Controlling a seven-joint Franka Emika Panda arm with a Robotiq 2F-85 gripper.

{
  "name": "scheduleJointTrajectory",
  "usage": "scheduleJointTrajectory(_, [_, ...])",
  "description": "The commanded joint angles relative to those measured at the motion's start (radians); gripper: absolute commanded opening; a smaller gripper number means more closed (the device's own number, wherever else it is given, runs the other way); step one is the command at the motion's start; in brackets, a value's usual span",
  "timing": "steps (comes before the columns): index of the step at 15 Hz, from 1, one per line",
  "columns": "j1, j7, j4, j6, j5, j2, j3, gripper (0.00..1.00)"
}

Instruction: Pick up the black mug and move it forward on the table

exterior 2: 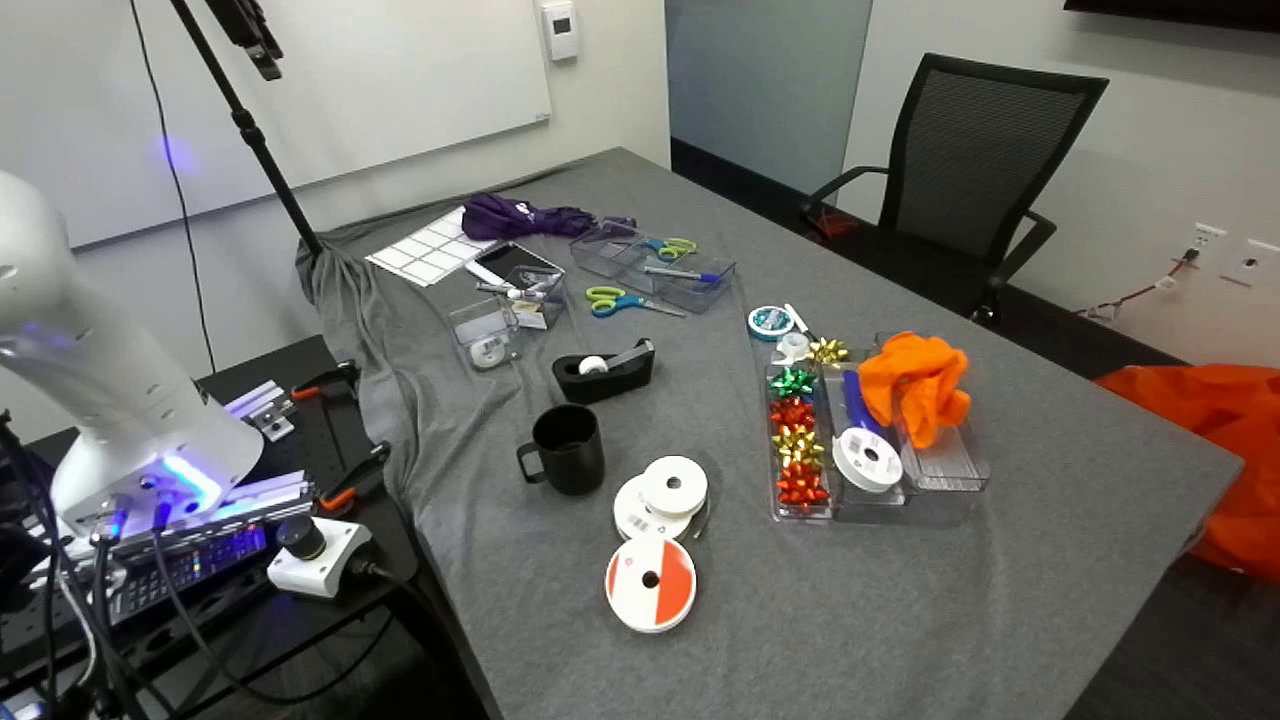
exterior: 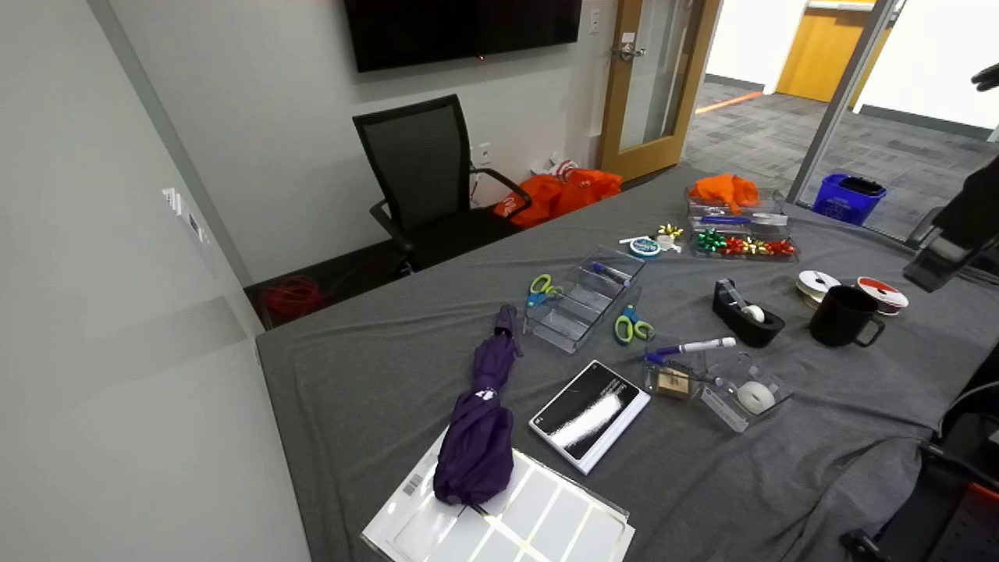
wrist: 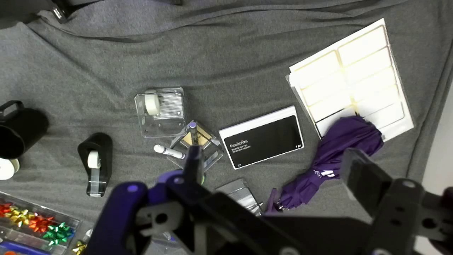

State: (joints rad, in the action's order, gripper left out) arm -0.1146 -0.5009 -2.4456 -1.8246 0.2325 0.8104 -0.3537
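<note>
While the grey-draped table spreads wide in an exterior view, a black mesh chair sits beyond its far right edge and a white robot arm stands at left, lit blue at the base. The arm's jaws are spread well apart, as the wrist view shows. Clear plastic trays sit on the right of the table. At far left, a folded purple umbrella lies partly across white label sheets, with a black-and-white box, its face reading "Recollections" in the wrist view, just beside them. Bright orange cloth is heaped over the trays at right. Left of centre rests a black tape dispenser. Just nearer, apart from it, the black mug stands upright on the left side of the table, its handle pointing left; in the wrist view it shows at left, well away from the jaws. Immediately right of the mug are two overlapping white spools, with an orange-and-white spool nearer. Shiny bows in green, red and gold line the leftmost of the trays.
</note>
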Motion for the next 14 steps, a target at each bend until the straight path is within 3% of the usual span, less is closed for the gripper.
scheduleJointTrajectory(1, [-0.003, 0.013, -0.004, 0.007, 0.002, 0.007, 0.014, 1.00])
scheduleJointTrajectory(5, [-0.014, 0.179, -0.103, -0.016, 0.007, 0.073, 0.143, 1.00])
scheduleJointTrajectory(11, [0.055, 0.394, -0.208, -0.025, -0.056, 0.106, 0.331, 1.00])
scheduleJointTrajectory(14, [0.096, 0.490, -0.230, -0.044, -0.138, 0.099, 0.392, 1.00])
